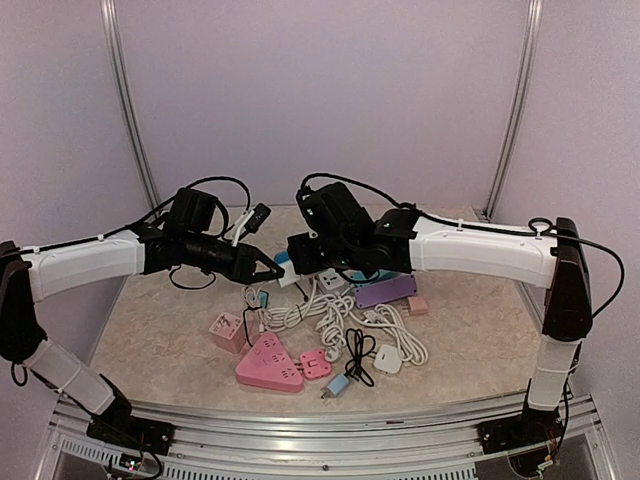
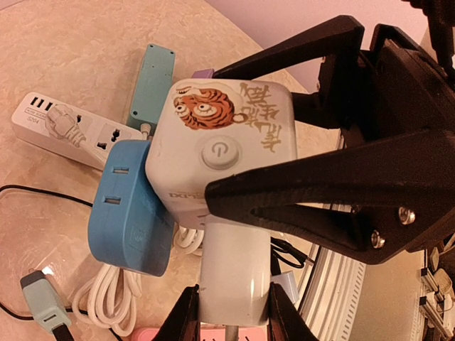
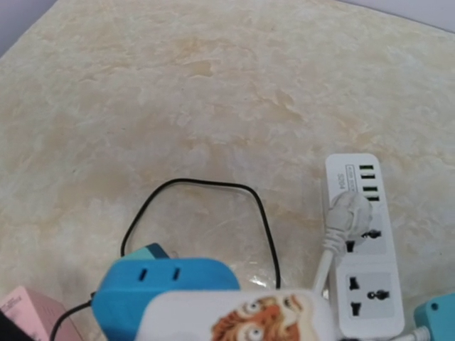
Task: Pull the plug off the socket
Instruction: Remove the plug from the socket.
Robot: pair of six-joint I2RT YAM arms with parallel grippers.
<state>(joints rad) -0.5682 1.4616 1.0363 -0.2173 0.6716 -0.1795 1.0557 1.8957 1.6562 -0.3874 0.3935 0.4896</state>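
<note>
A white cube socket (image 2: 227, 142) with a tiger picture hangs above the table between both arms. Into its near face goes a white plug (image 2: 238, 263), and my left gripper (image 2: 231, 305) is shut on that plug's sides. A blue plug (image 2: 131, 206) sits in the cube's left face. My right gripper (image 2: 210, 131) straddles the cube, one black finger (image 2: 298, 46) along its top and the other (image 2: 320, 192) along its bottom edge, both against it. In the right wrist view the cube (image 3: 263, 320) and blue plug (image 3: 163, 288) fill the bottom edge. The overhead view shows both grippers meeting (image 1: 285, 265).
Below lie a white power strip (image 3: 359, 241) with a white plug in it, a teal strip (image 2: 153, 82), a black cable loop (image 3: 206, 183), white cords (image 1: 340, 315), a pink triangular strip (image 1: 268, 365), a pink cube (image 1: 228, 331) and a purple strip (image 1: 385, 291).
</note>
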